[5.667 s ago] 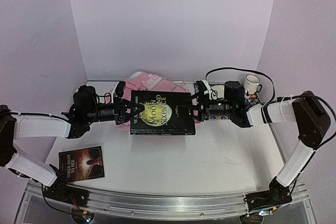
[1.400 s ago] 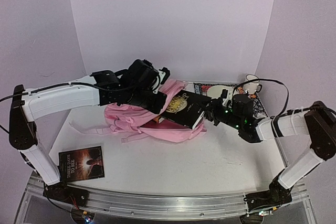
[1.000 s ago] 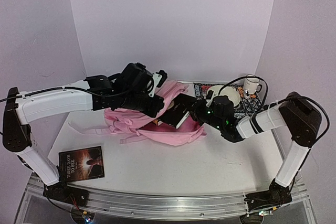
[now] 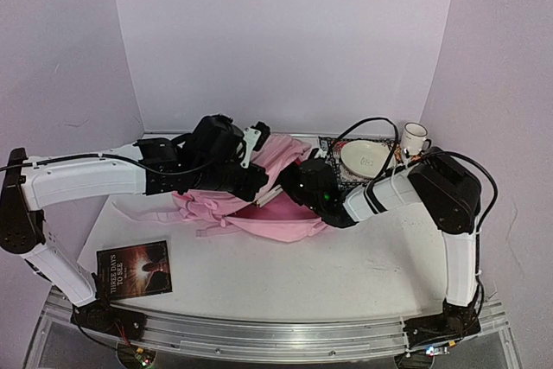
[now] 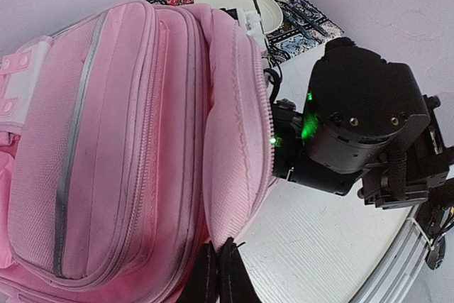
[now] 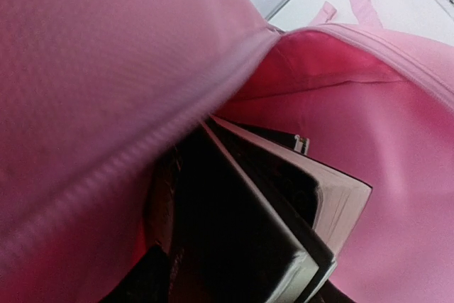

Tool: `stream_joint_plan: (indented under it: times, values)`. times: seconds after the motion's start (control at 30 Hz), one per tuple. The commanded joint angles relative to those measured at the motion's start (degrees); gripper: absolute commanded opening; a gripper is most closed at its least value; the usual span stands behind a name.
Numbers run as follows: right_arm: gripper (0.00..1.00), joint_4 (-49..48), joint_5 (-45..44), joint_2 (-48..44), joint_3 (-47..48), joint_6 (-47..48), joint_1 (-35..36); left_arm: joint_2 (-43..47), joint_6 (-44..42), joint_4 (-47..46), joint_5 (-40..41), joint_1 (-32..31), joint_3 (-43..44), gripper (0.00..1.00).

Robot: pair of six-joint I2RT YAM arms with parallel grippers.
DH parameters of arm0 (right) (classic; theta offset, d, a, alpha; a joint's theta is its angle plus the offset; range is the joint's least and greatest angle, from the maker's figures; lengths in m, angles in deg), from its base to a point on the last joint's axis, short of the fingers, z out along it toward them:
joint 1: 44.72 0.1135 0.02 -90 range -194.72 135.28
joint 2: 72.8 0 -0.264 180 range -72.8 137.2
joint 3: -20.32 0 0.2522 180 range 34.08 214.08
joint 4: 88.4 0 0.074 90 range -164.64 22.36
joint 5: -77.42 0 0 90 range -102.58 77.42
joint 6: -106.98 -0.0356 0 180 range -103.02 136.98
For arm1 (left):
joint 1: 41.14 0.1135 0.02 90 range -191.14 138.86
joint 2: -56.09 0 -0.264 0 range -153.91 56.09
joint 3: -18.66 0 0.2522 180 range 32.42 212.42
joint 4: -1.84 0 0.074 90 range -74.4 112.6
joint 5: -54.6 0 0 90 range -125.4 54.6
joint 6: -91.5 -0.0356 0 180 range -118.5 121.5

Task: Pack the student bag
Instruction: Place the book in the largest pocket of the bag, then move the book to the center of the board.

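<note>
The pink student bag (image 4: 268, 224) lies near the far edge of the desk (image 4: 363, 257), about mid-width. The left claw (image 5: 217, 264) is pinched together on the fabric rim of its opening. The right claw (image 6: 227, 287) reaches inside, clamped on a black book (image 6: 241, 239) against the pink lining.

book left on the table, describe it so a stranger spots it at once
Find the big pink student bag in the middle of the table. Come toward the near left corner. The thin dark book lies flat there alone, cover up, unlike the books inside the bag.
</note>
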Motion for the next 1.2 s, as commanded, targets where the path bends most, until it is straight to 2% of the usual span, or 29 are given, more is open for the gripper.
stream_joint_plan:
  times: [0.0,0.13,0.37,0.47,0.63,0.87,1.0,1.17]
  values:
    - [0.63,0.99,1.87,-7.62,-2.77,4.69,-0.94,3.43,0.80,-5.02,2.05,-0.25,0.49,0.00]
    - [0.71,3.65,4.29,-10.47,-4.27,6.53,-1.03,3.04,1.35,-5.18,1.90,0.13,0.47,0.00]
    - [0.74,7.45,7.48,-14.95,-7.40,7.99,-1.07,2.37,2.78,-5.39,1.18,2.28,-0.54,0.00]
    - [0.79,9.57,7.03,-17.74,-10.18,9.80,-1.12,0.68,3.09,-5.47,0.11,3.33,-0.87,0.06]
    - [0.90,16.56,5.41,-25.52,-15.94,16.32,-1.99,0.12,4.18,-5.45,-1.64,3.89,-1.92,0.27]
    - [0.98,29.04,-0.31,-38.32,-23.50,25.01,-2.64,3.19,8.68,-4.78,-4.35,9.82,-5.21,0.70]
    - [0.98,36.28,-3.96,-43.92,-24.70,29.66,-2.58,4.85,13.51,-2.73,-5.29,15.18,-8.82,0.84]
    - [0.98,38.24,-5.80,-50.25,-27.37,33.67,-2.60,5.91,21.56,3.60,-4.91,22.17,-13.46,0.96]
